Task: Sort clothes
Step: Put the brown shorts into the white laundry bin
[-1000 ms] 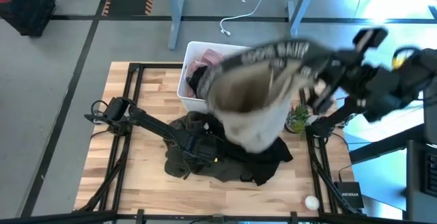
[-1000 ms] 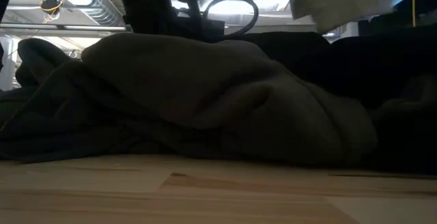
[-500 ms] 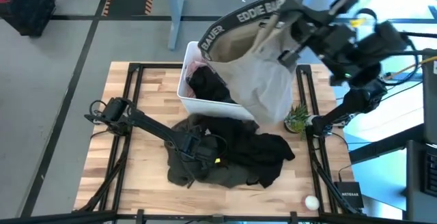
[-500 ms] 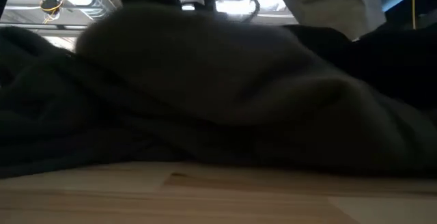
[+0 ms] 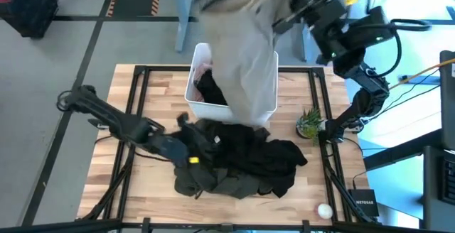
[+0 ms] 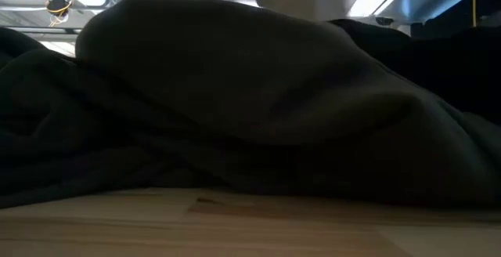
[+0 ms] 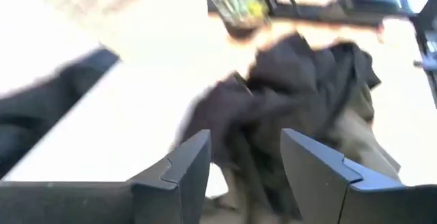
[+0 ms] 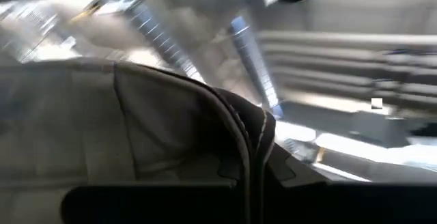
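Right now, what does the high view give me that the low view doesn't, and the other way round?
Only the high view shows the right gripper lifting the khaki garment above the white bin, the pink garment inside, and the left gripper at the pile's edge. The low view adds only ceiling lights. Both show the dark pile on the table.

A: Where is the left arm?

B: It reaches from the bench's left edge toward the middle, and the left hand [image 5: 186,139] is well above the boards, its two fingers [image 7: 188,166] spread apart with nothing between them.

A: And the right one?

B: It rises from the right edge, bends back over the far edge, and the right hand [image 5: 293,7] is raised high there, clamped shut.
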Robot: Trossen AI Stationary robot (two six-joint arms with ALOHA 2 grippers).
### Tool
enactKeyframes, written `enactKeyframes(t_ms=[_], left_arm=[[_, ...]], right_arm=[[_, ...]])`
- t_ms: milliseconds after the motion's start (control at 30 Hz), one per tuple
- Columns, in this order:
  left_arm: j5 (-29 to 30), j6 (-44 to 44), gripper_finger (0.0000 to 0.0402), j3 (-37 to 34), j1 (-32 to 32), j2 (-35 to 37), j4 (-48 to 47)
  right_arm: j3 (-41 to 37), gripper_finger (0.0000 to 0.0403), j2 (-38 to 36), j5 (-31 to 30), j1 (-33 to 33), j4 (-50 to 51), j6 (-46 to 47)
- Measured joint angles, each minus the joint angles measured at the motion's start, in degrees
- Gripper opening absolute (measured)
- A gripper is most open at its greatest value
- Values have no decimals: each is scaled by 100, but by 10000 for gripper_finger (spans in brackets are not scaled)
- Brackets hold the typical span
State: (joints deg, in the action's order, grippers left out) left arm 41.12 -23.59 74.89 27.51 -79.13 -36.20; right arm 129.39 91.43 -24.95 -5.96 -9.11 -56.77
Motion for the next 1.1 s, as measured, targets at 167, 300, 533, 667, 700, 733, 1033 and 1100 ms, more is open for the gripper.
enactKeyframes(t_ms=[167, 300, 533, 667, 700, 733, 1033, 1100], left_arm=[[964, 720, 172, -4, 173, 425, -18], [1074, 715, 172, -7, 164, 597, -43], [1229, 125, 172, -252, 183, 602, -59], [2100, -456, 172, -709, 434, 600, -103], [2351, -563, 172, -828, 479, 600, -102], [2512, -645, 172, -922, 509, 600, -139], [2345, -1395, 172, -1082, 645, 637, -519], [2346, -1395, 172, -1082, 670, 637, -515]], right_arm=[[4, 15, 186, 614, -353, -1343, -3], [7, 15, 278, 586, -714, -1235, 215], [-11, 15, 520, 346, -1187, 2091, 1849], [-14, 15, 727, 263, -1177, 3556, 2706], [-14, 15, 779, 291, -1169, 3857, 2869], [-11, 15, 820, 373, -1169, 4143, 3036], [-1534, 15, 889, 432, -1169, 5101, 4112], [-1924, 15, 869, 414, -1173, 4784, 4183]])
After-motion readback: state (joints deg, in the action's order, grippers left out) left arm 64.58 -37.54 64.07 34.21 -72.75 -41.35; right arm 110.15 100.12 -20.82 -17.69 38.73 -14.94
